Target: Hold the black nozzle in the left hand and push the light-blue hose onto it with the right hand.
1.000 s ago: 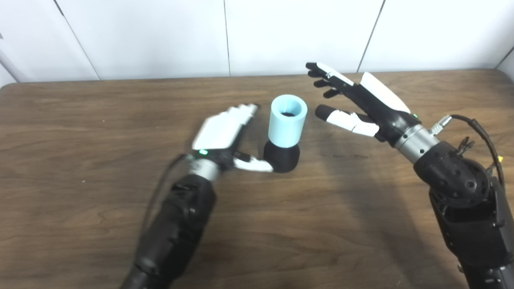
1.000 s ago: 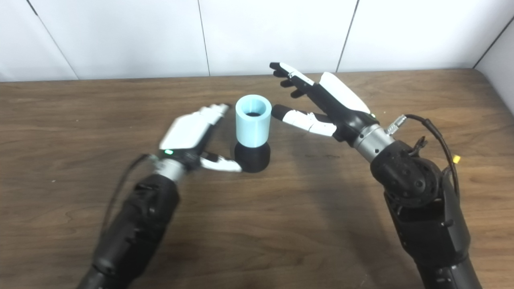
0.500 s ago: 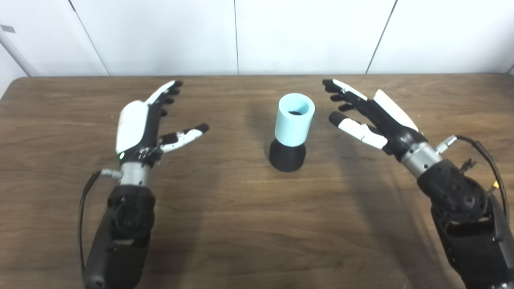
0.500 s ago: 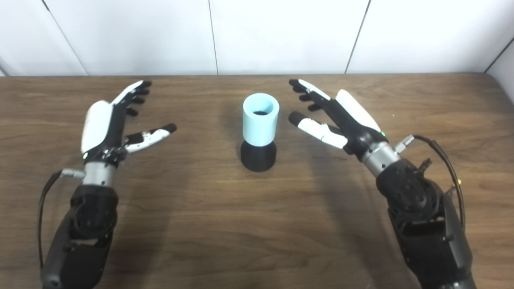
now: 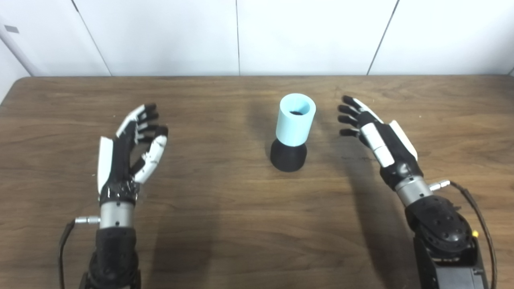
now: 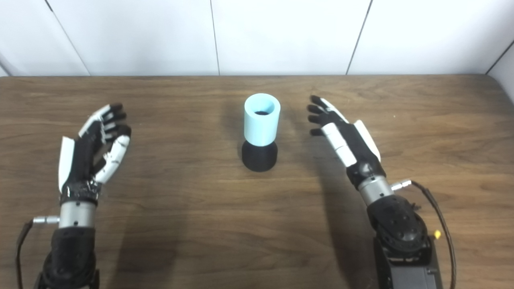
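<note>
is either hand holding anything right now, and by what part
Nothing is held. The left hand and right hand are open, apart from the light-blue hose standing on the black nozzle.

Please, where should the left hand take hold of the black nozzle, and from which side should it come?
Probably at the black nozzle base, the only bare part below the light-blue hose that sits upright on it. The open left hand lies apart on its left, so it should come in low from the left and wrap the flared base.

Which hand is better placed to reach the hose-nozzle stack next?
Right hand: open beside the light-blue hose seated on the black nozzle. Left hand, also open, sits farther off.
</note>
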Available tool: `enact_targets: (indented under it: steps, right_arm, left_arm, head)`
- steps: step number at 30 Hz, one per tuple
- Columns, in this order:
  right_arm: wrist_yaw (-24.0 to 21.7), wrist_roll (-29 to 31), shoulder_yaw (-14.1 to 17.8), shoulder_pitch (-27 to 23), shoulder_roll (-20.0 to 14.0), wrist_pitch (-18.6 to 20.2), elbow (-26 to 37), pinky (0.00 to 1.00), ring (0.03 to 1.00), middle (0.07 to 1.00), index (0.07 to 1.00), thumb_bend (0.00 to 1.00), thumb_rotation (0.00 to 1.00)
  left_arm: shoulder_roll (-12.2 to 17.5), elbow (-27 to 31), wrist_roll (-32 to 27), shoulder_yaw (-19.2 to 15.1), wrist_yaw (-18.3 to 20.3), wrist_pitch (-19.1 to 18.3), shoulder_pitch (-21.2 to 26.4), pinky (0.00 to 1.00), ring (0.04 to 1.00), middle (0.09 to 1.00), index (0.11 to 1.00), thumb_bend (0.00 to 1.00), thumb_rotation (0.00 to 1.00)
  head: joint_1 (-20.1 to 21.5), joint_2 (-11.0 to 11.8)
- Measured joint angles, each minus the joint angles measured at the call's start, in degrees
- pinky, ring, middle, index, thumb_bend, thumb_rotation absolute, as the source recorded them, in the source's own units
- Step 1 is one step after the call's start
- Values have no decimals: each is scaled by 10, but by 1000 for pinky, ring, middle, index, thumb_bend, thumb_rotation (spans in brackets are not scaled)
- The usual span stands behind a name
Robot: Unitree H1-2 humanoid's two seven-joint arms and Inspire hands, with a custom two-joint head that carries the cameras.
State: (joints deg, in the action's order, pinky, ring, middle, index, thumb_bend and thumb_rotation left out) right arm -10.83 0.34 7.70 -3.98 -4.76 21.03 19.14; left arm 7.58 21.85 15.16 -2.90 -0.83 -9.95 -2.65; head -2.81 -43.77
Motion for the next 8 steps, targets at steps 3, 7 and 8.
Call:
enact_targets:
  steps: [3,7,8]
  right_arm:
    - [12,31,10,10,15,19,-1,916,932,934,952,472,1000]
    - [16,32,8,17,3,0,-33,927,939,943,949,503,1000]
    - [19,28,6,19,-4,-9,-47,933,945,946,942,514,1000]
  left_arm:
    - [0,0,-46,-13,12,-6,-3,900,915,930,946,461,716]
    - [-14,-34,-105,-29,12,-2,2,948,941,957,964,450,775]
    - [-19,-43,-120,-34,12,-2,2,965,950,966,978,463,774]
  head:
    - [3,3]
    - [9,9]
    - [10,11]
